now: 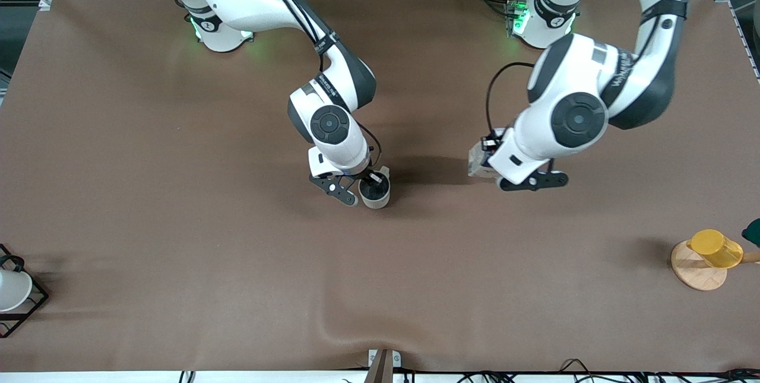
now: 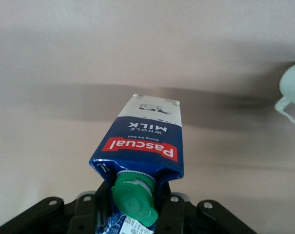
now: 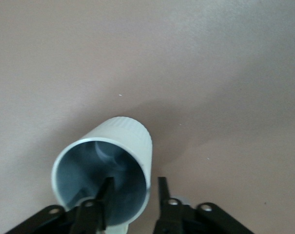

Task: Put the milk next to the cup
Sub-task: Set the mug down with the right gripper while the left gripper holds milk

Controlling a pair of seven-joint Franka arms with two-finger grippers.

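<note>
Milk: small dark blue carton of milk (image 2: 143, 141) with round green cap, red label band and pale end, held well above the brown table (image 1: 178, 222), well apart from the cup.
Left gripper (image 2: 132, 207): 2 fingers closed on the carton's cap end.
Cup: small off-white mug (image 1: 375, 191) with grey inside, mid-table.
Right gripper (image 3: 132, 195): 2 fingers open astride the mug's rim wall, 1 inside, 1 outside.
</note>
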